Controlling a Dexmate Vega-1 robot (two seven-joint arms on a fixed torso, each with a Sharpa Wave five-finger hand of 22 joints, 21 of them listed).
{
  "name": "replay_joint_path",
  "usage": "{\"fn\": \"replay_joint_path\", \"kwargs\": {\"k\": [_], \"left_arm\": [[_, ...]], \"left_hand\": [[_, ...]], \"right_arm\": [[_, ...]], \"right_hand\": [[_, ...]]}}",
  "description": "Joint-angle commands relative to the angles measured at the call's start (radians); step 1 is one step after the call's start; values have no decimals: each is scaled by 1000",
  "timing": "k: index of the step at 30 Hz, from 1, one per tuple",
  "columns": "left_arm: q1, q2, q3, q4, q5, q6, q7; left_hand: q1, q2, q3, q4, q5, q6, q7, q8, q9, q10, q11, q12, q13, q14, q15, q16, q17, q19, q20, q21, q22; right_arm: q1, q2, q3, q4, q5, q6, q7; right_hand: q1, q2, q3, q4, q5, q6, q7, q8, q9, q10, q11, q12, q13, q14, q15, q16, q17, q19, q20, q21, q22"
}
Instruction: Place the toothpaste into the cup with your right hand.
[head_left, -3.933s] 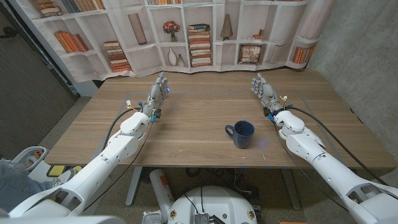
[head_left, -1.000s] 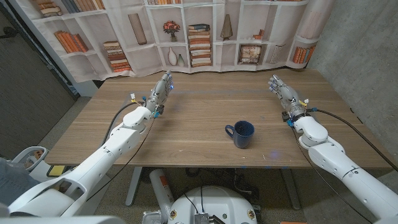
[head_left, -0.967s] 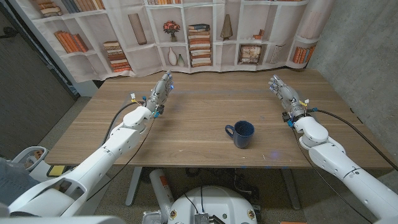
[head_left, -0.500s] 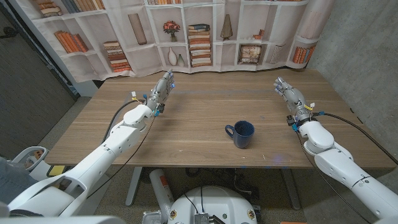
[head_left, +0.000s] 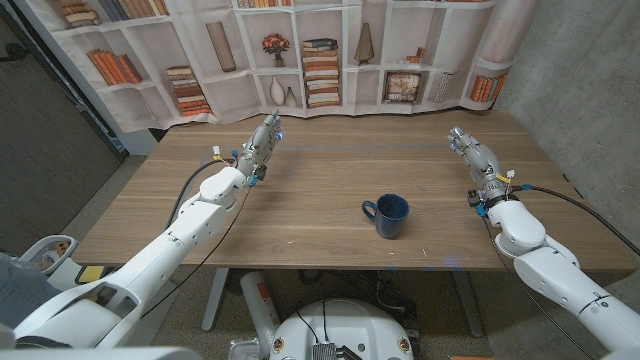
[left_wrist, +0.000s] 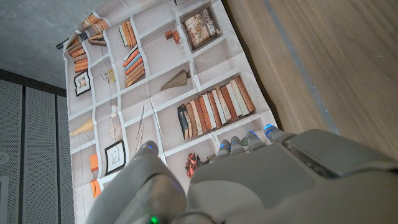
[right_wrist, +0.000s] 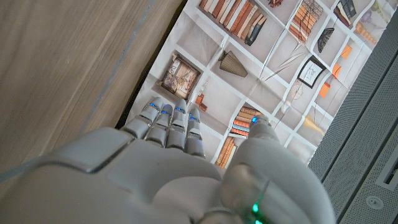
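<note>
A dark blue cup (head_left: 386, 215) stands alone mid-surface (head_left: 320, 190), well apart from both hands. Left hand (head_left: 258, 147) and right hand (head_left: 474, 157) hold nothing, fingers (right_wrist: 168, 121) extended; wrist views face the bookshelf backdrop (left_wrist: 155, 106).

A robot test lab, dressed up like a study.
Printed bookshelf backdrop curtain (head_left: 300, 55) hangs behind the wooden table (head_left: 300, 215); bare concrete wall (head_left: 580, 90) alongside.

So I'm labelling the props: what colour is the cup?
Dark blue cup; clearest in the head view.
</note>
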Motion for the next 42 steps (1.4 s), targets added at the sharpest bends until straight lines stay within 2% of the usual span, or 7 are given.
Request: {"fn": "replay_joint_path", "kwargs": {"k": [1, 8, 16, 31, 42], "left_arm": [[-7, -14, 10, 8, 7, -9, 0], [-16, -22, 18, 16, 9, -5, -5], [-26, -29, 27, 13, 17, -1, -5], [-24, -33, 39, -1, 27, 11, 1], [-21, -30, 41, -11, 31, 10, -1]], "left_hand": [[15, 1, 1, -6, 7, -132, -8, 3, 3, -127, -10, 1, 5, -146, -6, 1, 5, -179, 2, 6, 3], [16, 2, 0, -6, 7, -131, -9, 3, 3, -127, -10, 1, 5, -146, -6, 1, 5, -180, 2, 6, 3], [17, 3, -2, -7, 7, -130, -8, 2, 3, -128, -8, 1, 5, -145, -6, 1, 5, -180, 2, 6, 3], [19, 5, -4, -7, 7, -129, -8, 2, 3, -128, -8, 0, 5, -145, -7, 1, 5, -181, 2, 6, 3], [21, 6, -6, -8, 7, -130, -8, 1, 3, -128, -9, 0, 5, -146, -7, 0, 5, -183, 4, 6, 3]], "right_arm": [[-68, -11, 46, -47, -31, -16, -41], [-118, -13, 81, -78, -49, -29, -70], [-161, -4, 116, -88, -63, -10, -77], [-238, 6, 174, -132, -105, -33, -101], [-295, 36, 214, -168, -142, -39, -126]], "right_hand": [[9, 0, 2, -8, -1, 12, 1, 4, 4, 10, -4, 2, 2, 9, -1, 1, 2, 10, -9, 0, 4], [12, 1, 3, -10, 0, 15, -1, 4, 4, 10, -5, 1, 2, 12, -4, 1, 2, 10, -8, -1, 4], [19, 1, 4, -16, 1, 25, 0, 5, 5, 20, 5, 2, 2, 19, -8, 0, 2, 13, -11, -3, 4], [26, 1, 6, -21, 2, 29, -4, 3, 5, 23, -1, 0, 2, 25, -11, -1, 2, 15, -12, -4, 4], [35, 3, 8, -28, 4, 46, -12, 6, 5, 39, -11, 3, 2, 37, -18, 1, 2, 16, -13, -7, 4]]}}
